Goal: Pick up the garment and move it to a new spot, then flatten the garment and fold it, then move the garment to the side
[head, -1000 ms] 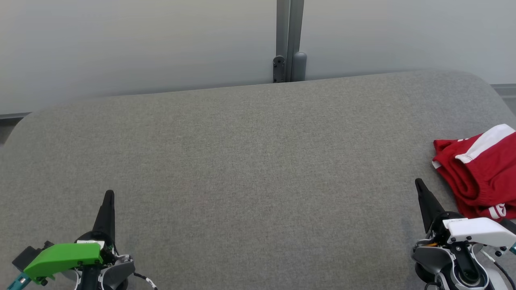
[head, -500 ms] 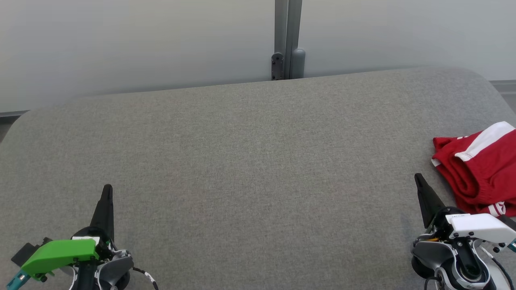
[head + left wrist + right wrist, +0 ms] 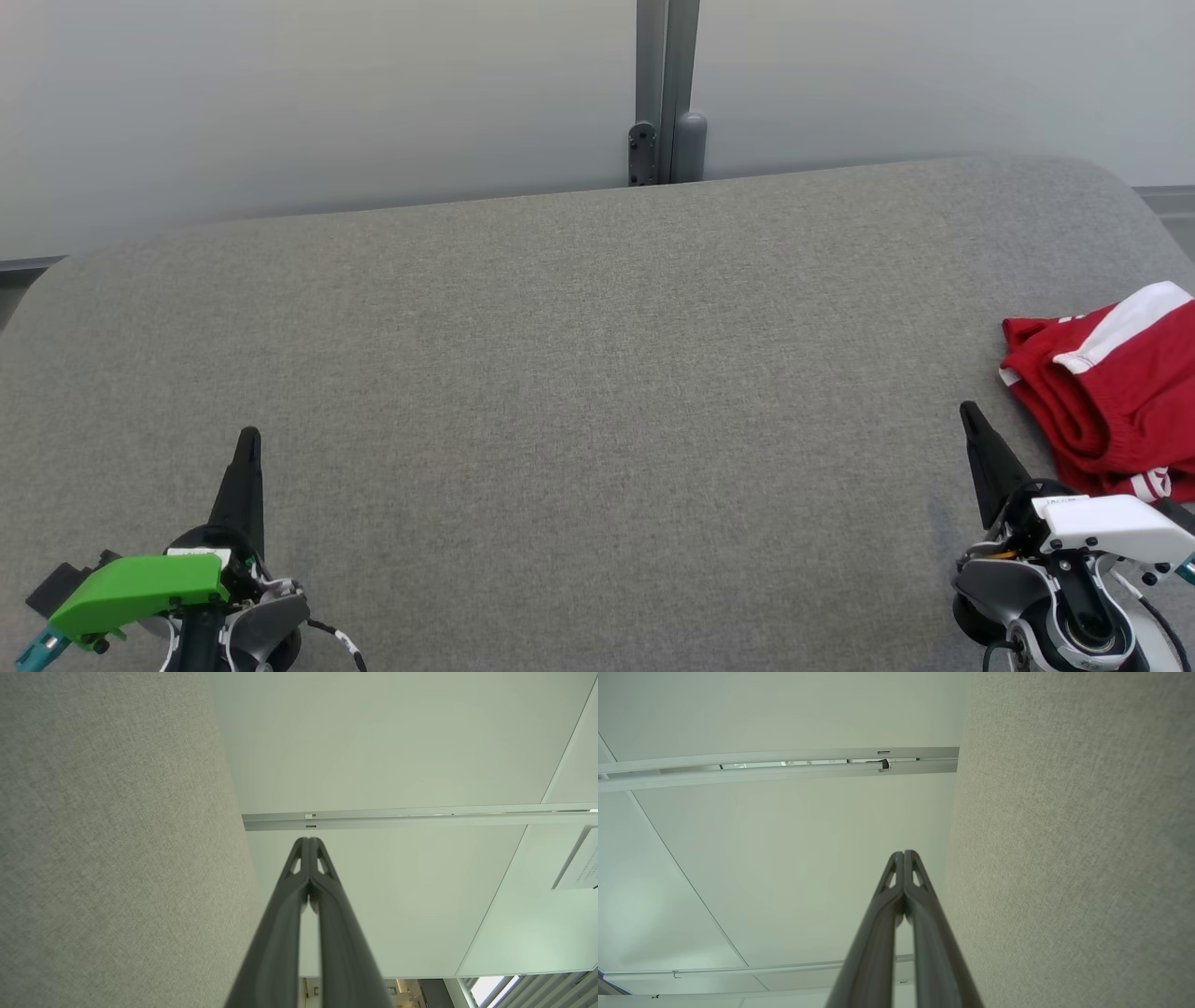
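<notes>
Spotting the garment [image 3: 1111,401], red with white bands, folded up on the grey padded surface [image 3: 597,373] at its right edge and cut off by the frame there, so hard to tell how far it runs. Finding the right gripper [image 3: 968,411] just to the left of it, near but apart, fingers pressed together on nothing and pointing away over the padding. Catching the left gripper [image 3: 248,437] well apart across the surface, likewise closed tight and empty, tips touching in the wrist view.
</notes>
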